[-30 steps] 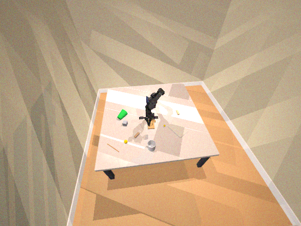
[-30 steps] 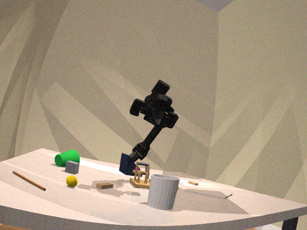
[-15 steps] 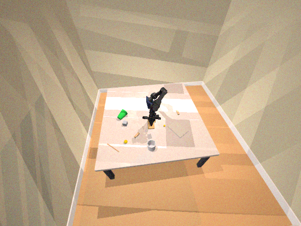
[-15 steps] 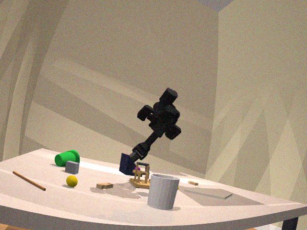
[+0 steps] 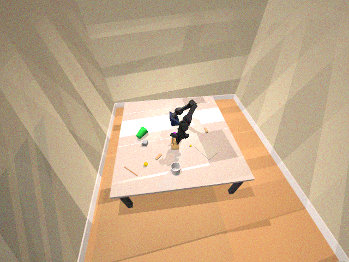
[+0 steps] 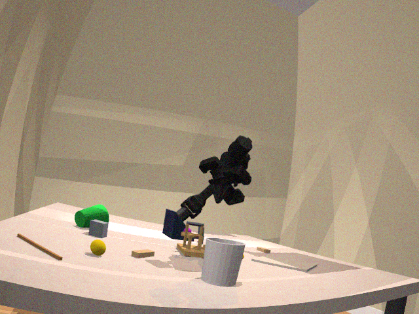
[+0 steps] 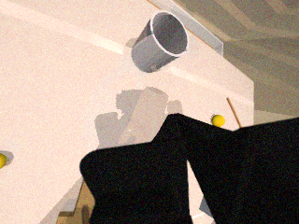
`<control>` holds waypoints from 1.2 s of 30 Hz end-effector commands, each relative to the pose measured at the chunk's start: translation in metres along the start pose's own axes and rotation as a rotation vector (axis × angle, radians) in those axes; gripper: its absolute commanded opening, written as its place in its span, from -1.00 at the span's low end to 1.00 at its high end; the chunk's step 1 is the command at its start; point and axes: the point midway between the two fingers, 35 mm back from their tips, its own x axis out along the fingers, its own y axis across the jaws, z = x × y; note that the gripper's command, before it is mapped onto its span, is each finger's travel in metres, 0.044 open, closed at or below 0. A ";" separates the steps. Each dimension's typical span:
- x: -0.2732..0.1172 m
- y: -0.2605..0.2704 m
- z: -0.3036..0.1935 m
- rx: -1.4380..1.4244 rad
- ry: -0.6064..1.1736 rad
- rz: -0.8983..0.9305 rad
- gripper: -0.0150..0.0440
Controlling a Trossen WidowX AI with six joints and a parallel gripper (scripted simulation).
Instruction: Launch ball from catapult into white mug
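Note:
The wooden catapult (image 5: 175,147) (image 6: 190,251) (image 7: 85,205) stands mid-table with its dark crossbar up. A magenta ball (image 5: 174,132) (image 6: 188,230) shows at its far end; whether it rests in the catapult's cup cannot be told. The white mug (image 5: 175,169) (image 6: 221,261) (image 7: 154,49) stands upright near the front edge, in front of the catapult, and looks empty in the wrist view. My gripper (image 5: 178,142) (image 6: 218,200) (image 7: 173,119) is shut with nothing seen between the fingers. It hangs above the catapult, fingers pointing down. The wrist view hides most of the catapult behind the fingers.
A yellow ball (image 5: 145,164) (image 6: 97,247) (image 7: 218,120), a stick (image 5: 131,171) (image 6: 38,246), a wooden block (image 5: 158,156) (image 6: 143,253), a grey cube (image 5: 144,143) (image 6: 98,228) and a green cup (image 5: 142,132) (image 6: 91,216) lie left. A smaller yellow ball (image 5: 190,146) lies right of the catapult.

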 end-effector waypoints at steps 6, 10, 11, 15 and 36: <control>-0.010 0.039 -0.029 -0.236 0.161 0.005 -0.49; -0.015 0.054 -0.042 -0.336 0.226 0.017 -0.49; -0.017 0.057 -0.045 -0.362 0.243 0.020 -0.49; -0.023 0.071 -0.058 -0.465 0.308 0.039 -0.49; -0.073 0.133 -0.134 -1.030 0.646 0.228 -0.49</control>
